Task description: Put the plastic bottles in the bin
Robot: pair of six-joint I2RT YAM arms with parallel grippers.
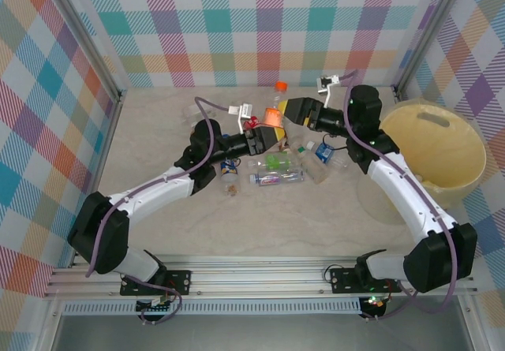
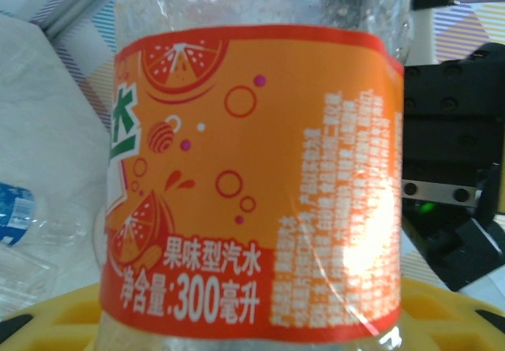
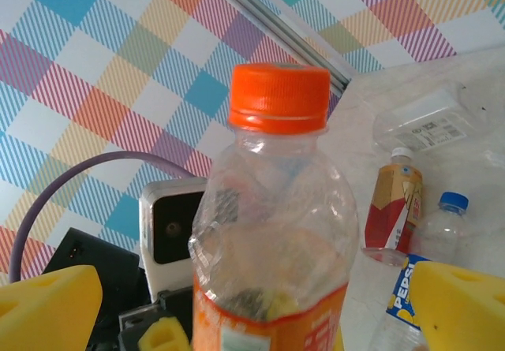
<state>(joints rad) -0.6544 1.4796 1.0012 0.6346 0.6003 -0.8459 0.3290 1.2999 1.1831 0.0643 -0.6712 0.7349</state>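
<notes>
orange bottle (image 1: 273, 116) (image 2: 252, 177) (image 3: 272, 217) upright, orange-capped, raised off the table (image 1: 316, 225) near its middle; clamped at the label by the left gripper (image 1: 267, 134), jaws narrowed onto it; flanked by the right gripper (image 1: 286, 111), jaws spread wide, yellow pads (image 3: 47, 308) clear of it on either side, gripping nothing; more bottles (image 1: 278, 177) lying just below; pale-yellow bin (image 1: 465, 150) well apart at the right edge.
</notes>
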